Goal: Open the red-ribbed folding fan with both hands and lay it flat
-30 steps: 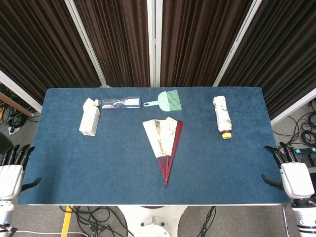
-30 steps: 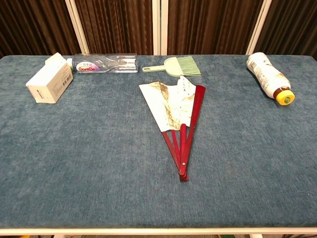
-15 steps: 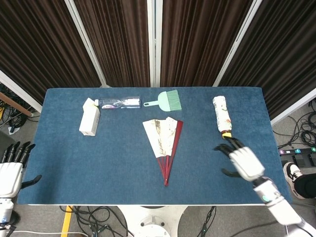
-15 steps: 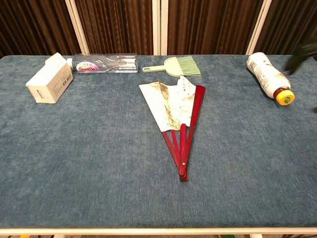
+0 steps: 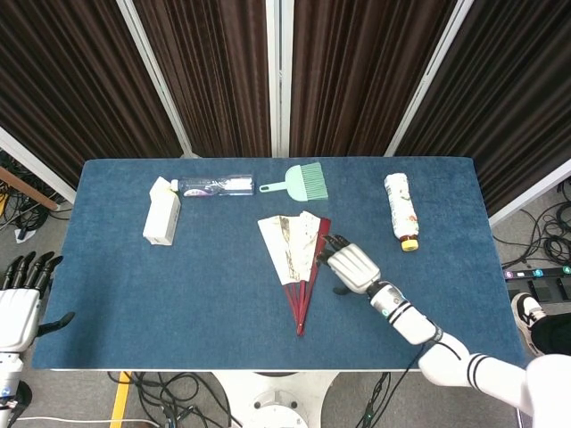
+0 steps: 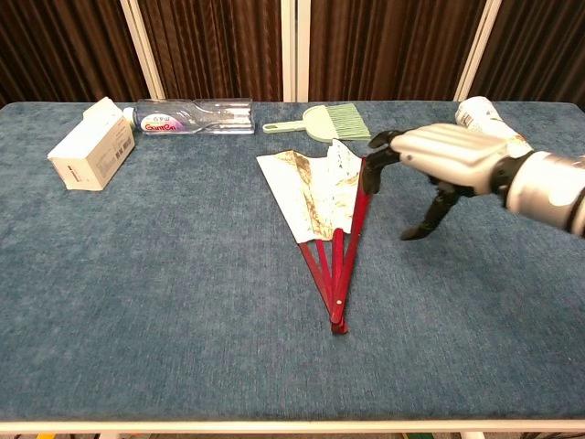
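From the head camera, the right hand [image 5: 350, 265] has swept in from the table's right edge within the last second and now hangs over the right-hand red rib of the half-spread folding fan [image 5: 299, 252], fingers apart and holding nothing, fingertips at or just above the rib; contact cannot be told. The fan lies at the middle of the blue table [image 5: 125, 294], unmoved, its pivot toward the robot. The left hand [image 5: 20, 303] stays off the table's left edge, open and empty, so the two-handed spreading looks only just begun. Along the far side rest a white carton [image 5: 162, 212], a clear plastic bottle [image 5: 216, 185] lying on its side with nothing visible inside, a green brush [image 5: 300, 182] and a capped white bottle [image 5: 402, 210] whose contents are hidden. From the chest camera, the right hand [image 6: 445, 157] arches beside the fan [image 6: 322, 197], dark fingertips [image 6: 373, 169] over the outer rib and thumb pointing down toward the cloth; the left hand is out of frame.
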Motion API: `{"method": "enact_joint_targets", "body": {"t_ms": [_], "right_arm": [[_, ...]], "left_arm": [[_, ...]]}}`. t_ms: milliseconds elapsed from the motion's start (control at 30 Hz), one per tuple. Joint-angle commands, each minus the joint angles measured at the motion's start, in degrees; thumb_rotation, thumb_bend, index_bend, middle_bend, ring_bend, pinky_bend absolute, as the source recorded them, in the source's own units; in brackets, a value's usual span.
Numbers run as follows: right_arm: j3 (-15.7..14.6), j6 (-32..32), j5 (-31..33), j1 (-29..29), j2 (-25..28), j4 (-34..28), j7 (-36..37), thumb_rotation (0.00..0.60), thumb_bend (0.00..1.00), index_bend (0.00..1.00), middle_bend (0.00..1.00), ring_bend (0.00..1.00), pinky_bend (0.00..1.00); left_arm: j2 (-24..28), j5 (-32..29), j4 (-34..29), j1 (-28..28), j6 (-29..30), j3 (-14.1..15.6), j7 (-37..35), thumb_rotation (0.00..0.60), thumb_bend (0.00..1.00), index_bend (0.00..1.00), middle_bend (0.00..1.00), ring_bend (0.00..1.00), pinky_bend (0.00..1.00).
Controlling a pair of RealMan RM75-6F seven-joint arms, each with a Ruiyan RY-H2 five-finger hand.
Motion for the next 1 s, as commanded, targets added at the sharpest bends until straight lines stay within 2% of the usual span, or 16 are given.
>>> {"method": "enact_joint_targets", "body": {"t_ms": [33,333,733,800,900,1000], "right_arm": [[0.0,1.4,0.5,2.7,-6.8,8.0,0.9,0.600,0.03,0.40,0.37,0.08,0.15],[-1.7,6.0,-0.5,4.4,-15.1,19.8,4.6,0.600,0.08,0.44,0.40,0.10,0.15],[-5.5,10.1,-2.4,4.5,-21.0,30.6,7.8,0.600,0.15,0.47,0.41,0.12,0.14],[-5.9,10.9,-2.8,4.8,-22.2,32.7,8.7,0.600,0.21,0.48,0.41,0.14,0.14],[-6.4,11.9,-3.4,5.7,-23.5,35.4,9.8,0.600,0.37,0.53,0.42,0.17,0.14],[-7.3,12.6,-4.5,7.1,-23.8,37.2,10.5,0.600,0.60,0.61,0.47,0.23,0.15]], "left_arm": [[0.0,-0.1,0.0,-0.1,-0.2,0.0,-0.1,0.600,0.04,0.12,0.09,0.01,0.07],[0.0,-0.2,0.1,-0.2,-0.3,0.0,-0.7,0.600,0.04,0.12,0.09,0.01,0.07],[-0.4,0.1,0.5,-0.3,-0.3,0.2,-1.4,0.600,0.04,0.12,0.09,0.01,0.07],[-0.4,0.2,0.5,-0.3,-0.2,0.2,-1.4,0.600,0.04,0.12,0.09,0.01,0.07],[-0.3,0.2,0.5,-0.4,-0.2,0.1,-1.6,0.600,0.04,0.12,0.09,0.01,0.07],[0.0,0.8,0.6,-0.9,-0.3,-0.1,-1.8,0.600,0.04,0.12,0.09,0.01,0.07]]}}
